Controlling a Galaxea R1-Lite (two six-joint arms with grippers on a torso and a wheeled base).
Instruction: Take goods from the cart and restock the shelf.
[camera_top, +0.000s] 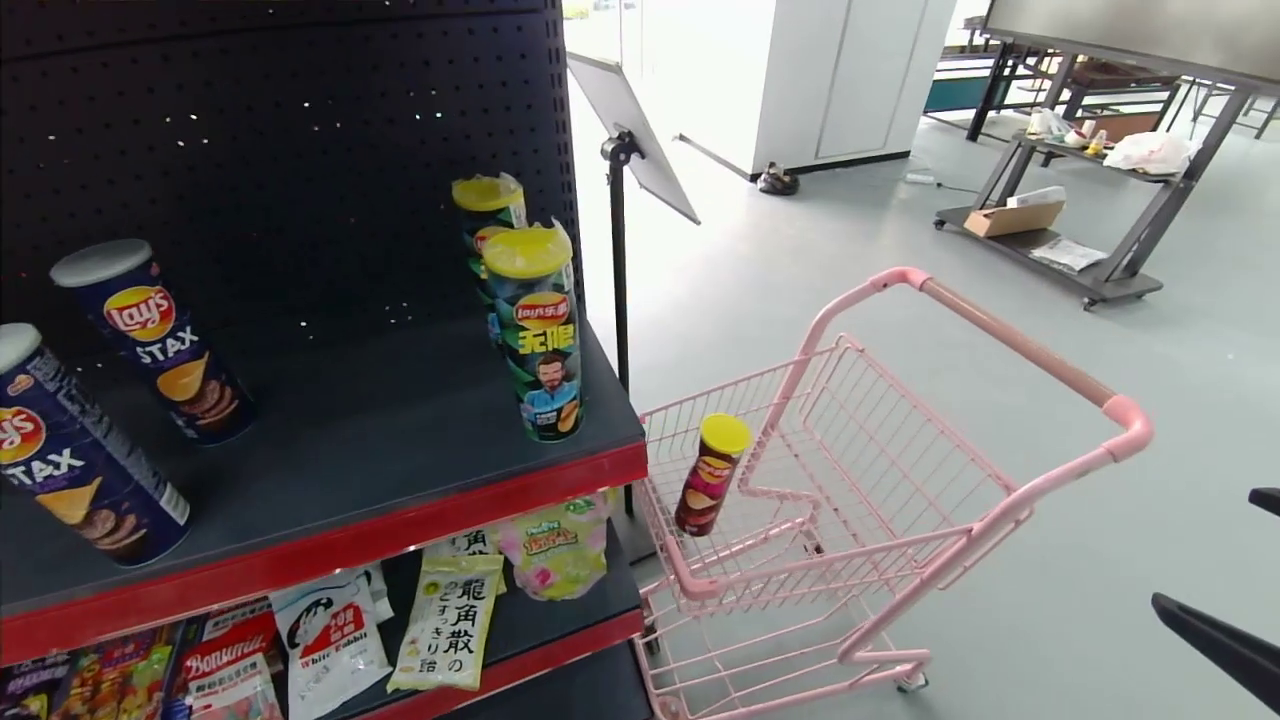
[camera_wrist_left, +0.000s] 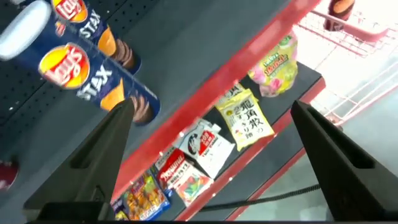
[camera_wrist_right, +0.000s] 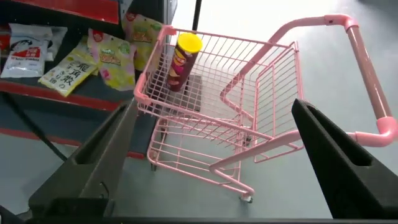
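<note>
- The left gripper (camera_wrist_left: 214, 165) is hanging in front of the shelf (camera_top: 380, 440) with its fingers spread wide and nothing between them.
- The shelf is occupying the left half of the head view. Two blue cans (camera_top: 150, 340) are standing at its far left and two green cans (camera_top: 535, 330) near its right corner, and bare board is lying between the two groups.
- Snack bags (camera_top: 445, 620) are lying on the lower tier, at the lower left of the head view.
- The can (camera_top: 710, 488), dark red with a yellow lid, is sitting tilted in the corner of the cart (camera_top: 1010, 340) nearest the shelf, at lower centre of the head view.
- The pink wire cart is standing right of centre, its handle pointing toward the right of the frame.
- Handling judgement: the can is probably behaving as a light, stiff tube with a smooth, slippery wrap. An over-tight squeeze is risking a dented wall and crushed contents.
- Grip point: the mid-body, below the lid, is offering the surest hold. The lid is likely to pop off under load.
- The right gripper (camera_wrist_right: 211, 165) is hovering to the right of the cart, fingers wide apart and empty, at the lower right edge of the head view.
</note>
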